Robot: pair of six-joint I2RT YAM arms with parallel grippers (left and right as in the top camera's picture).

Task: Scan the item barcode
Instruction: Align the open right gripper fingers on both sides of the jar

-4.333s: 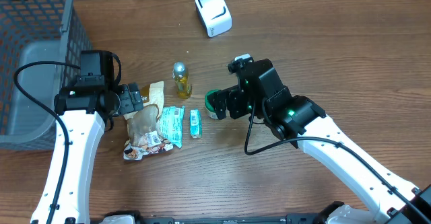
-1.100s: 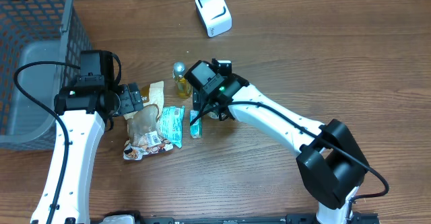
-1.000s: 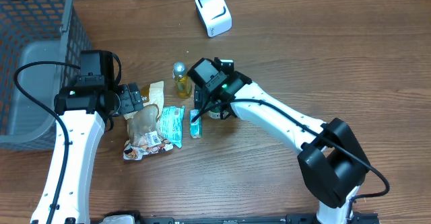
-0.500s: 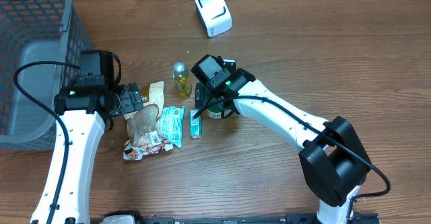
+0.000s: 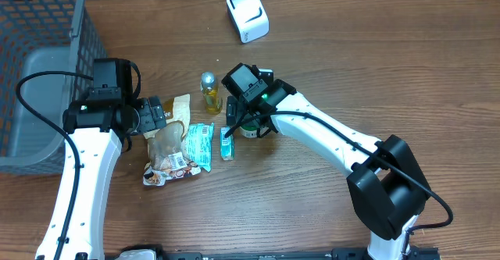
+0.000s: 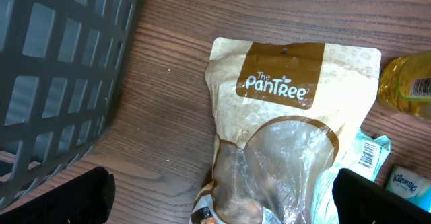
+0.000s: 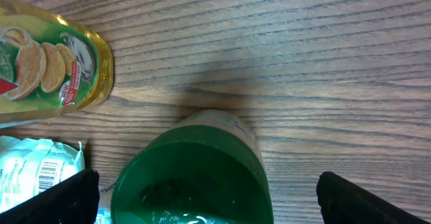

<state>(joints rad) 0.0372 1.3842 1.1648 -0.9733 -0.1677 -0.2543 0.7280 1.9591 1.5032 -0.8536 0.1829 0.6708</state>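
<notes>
Right gripper (image 7: 219,198) is held with its jaws spread as wide as they go and nothing between them. One fingertip is set to each side of the green-lidded round container (image 7: 192,177), which stands on the brown wooden table (image 7: 323,62) directly below the wrist (it is judged to be the item meant for scanning, though no barcode can be made out on it). For a sound grasp, the jaws should be lowered squarely so that the round wall is caught across its middle. They should be closed gently, since a smooth cylinder is likely to twist or slip if pinched off-centre. Care is needed where the small yellow bottle with a green label (image 7: 54,62) sits just beside the container. A teal-and-white tissue packet (image 7: 40,170) is also pressed close, and either could be nudged by a finger. The white rounded scanner (image 5: 248,14) is set well apart at the table's far side, and nothing stands between it and the container. Left gripper (image 6: 236,196), also wide open and empty, hovers over the beige-and-brown snack pouch (image 6: 289,116), near the grey plastic mesh basket (image 6: 60,69).
</notes>
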